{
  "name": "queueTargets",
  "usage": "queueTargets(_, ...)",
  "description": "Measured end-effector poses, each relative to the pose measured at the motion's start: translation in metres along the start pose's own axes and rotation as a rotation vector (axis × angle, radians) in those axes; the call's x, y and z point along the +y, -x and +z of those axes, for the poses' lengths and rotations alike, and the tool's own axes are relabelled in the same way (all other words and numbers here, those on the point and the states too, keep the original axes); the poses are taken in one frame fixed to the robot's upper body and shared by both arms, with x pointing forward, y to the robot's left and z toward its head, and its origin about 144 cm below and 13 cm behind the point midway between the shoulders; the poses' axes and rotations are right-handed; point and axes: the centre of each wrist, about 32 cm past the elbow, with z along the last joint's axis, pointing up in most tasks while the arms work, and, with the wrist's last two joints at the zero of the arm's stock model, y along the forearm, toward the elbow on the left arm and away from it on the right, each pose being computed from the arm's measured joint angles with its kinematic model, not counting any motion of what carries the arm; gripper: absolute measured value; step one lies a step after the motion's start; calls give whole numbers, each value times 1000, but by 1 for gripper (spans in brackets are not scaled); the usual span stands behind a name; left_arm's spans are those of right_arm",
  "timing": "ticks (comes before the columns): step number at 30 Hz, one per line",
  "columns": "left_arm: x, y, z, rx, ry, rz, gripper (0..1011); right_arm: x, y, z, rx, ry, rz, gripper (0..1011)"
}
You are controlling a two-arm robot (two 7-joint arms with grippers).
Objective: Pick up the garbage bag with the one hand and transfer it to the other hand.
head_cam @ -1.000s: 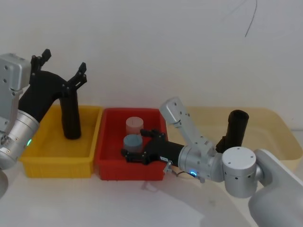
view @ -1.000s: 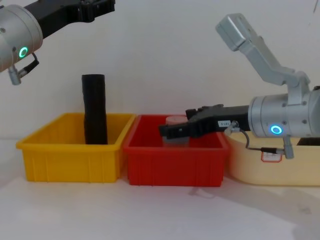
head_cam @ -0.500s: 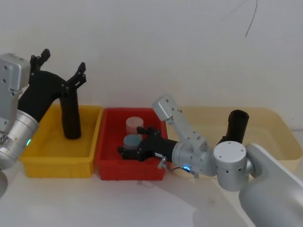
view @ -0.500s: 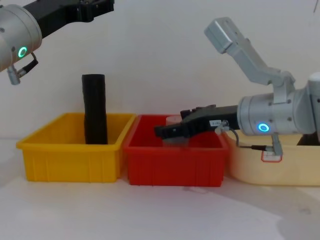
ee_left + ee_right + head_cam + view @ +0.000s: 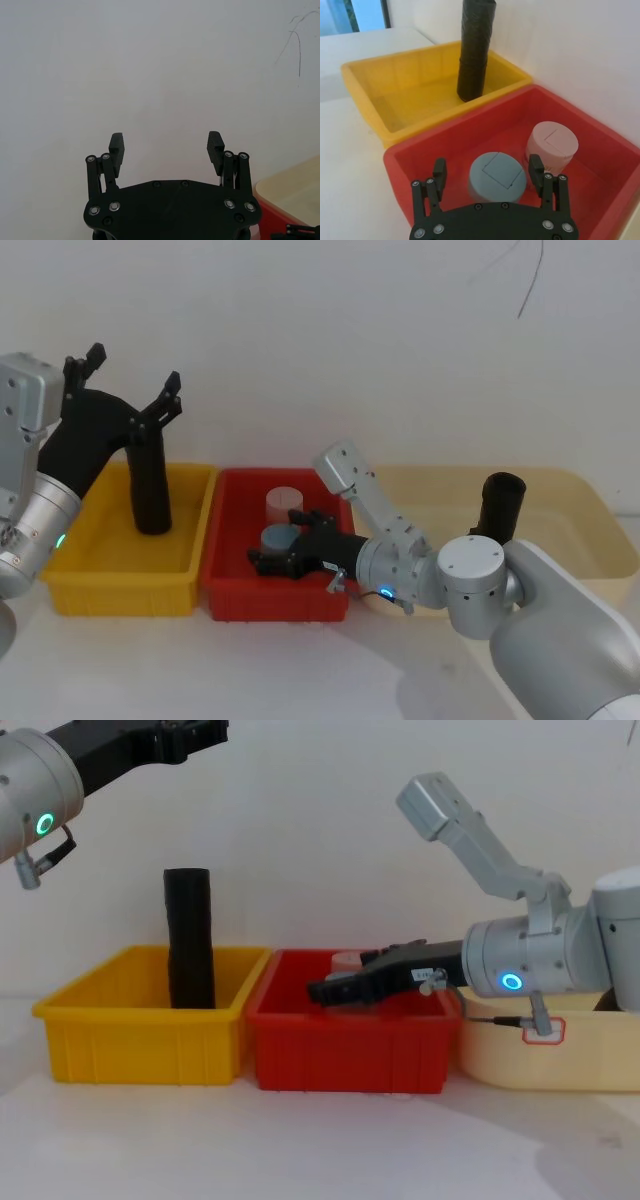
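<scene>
The bag roll [image 5: 150, 485] stands upright in the yellow bin [image 5: 100, 585]; it looks light, soft and slightly yielding, best gripped mid-length, above its banded step. Left tool [image 5: 125, 380] hovers above it, fingers apart. Right tool [image 5: 487, 175] hangs spread around a grey cylinder [image 5: 497, 176] in the red bin [image 5: 420, 150].

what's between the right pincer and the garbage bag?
Right wrist view: blue-grey canister between the open right pincer fingers, then the red bin wall and yellow bin wall before the garbage bag.
</scene>
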Motion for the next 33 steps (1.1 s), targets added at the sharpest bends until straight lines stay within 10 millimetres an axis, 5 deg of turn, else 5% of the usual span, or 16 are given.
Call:
queueTargets(5, 0, 0, 0, 0, 0, 0, 1001, 2, -1, -1, 2, 10, -5, 949)
queueTargets(16, 0, 0, 0, 0, 0, 0, 1001, 4, -4, -3, 1, 23, -14, 667)
queueTargets(33, 0, 0, 0, 0, 0, 0, 1001, -17, -10, 28, -33, -96, -7, 666)
